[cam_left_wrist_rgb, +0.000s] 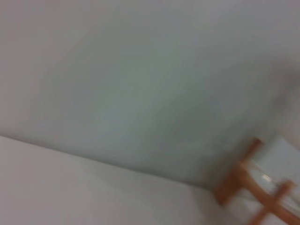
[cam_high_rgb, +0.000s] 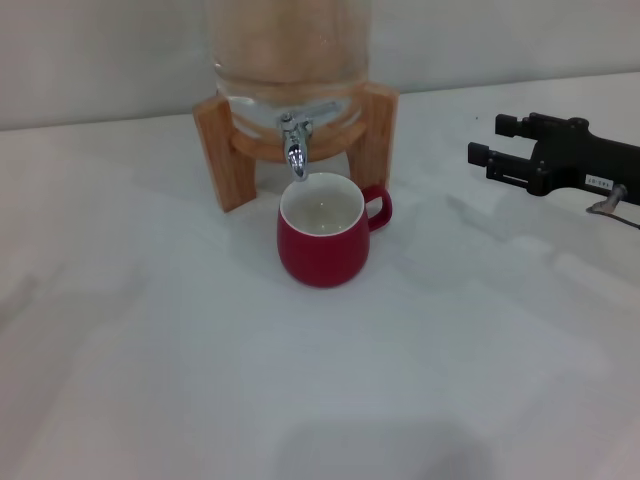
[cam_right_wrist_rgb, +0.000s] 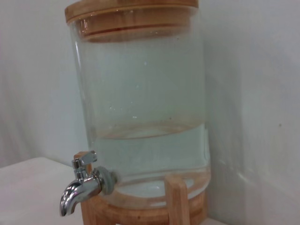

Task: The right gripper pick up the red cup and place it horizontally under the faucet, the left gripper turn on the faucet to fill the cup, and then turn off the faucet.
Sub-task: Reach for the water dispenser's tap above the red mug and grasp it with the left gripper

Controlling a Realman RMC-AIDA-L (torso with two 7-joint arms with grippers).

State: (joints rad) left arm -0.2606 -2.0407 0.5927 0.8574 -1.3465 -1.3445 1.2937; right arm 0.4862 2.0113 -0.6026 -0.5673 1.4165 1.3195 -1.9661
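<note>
The red cup (cam_high_rgb: 320,245) stands upright on the white table, its white inside showing and its handle pointing right. It sits directly below the spout of the chrome faucet (cam_high_rgb: 295,150). No stream runs from the faucet (cam_right_wrist_rgb: 82,187) in the right wrist view. My right gripper (cam_high_rgb: 486,138) hovers at the right, well clear of the cup, open, with nothing between its fingers, which point left. My left gripper is out of view; its wrist view shows only wall, table and a corner of the stand.
The glass jar (cam_high_rgb: 290,60) rests on a wooden stand (cam_high_rgb: 222,150) against the back wall. The jar (cam_right_wrist_rgb: 140,108) is about half full of water and has a wooden lid. A stand leg (cam_left_wrist_rgb: 248,183) appears in the left wrist view.
</note>
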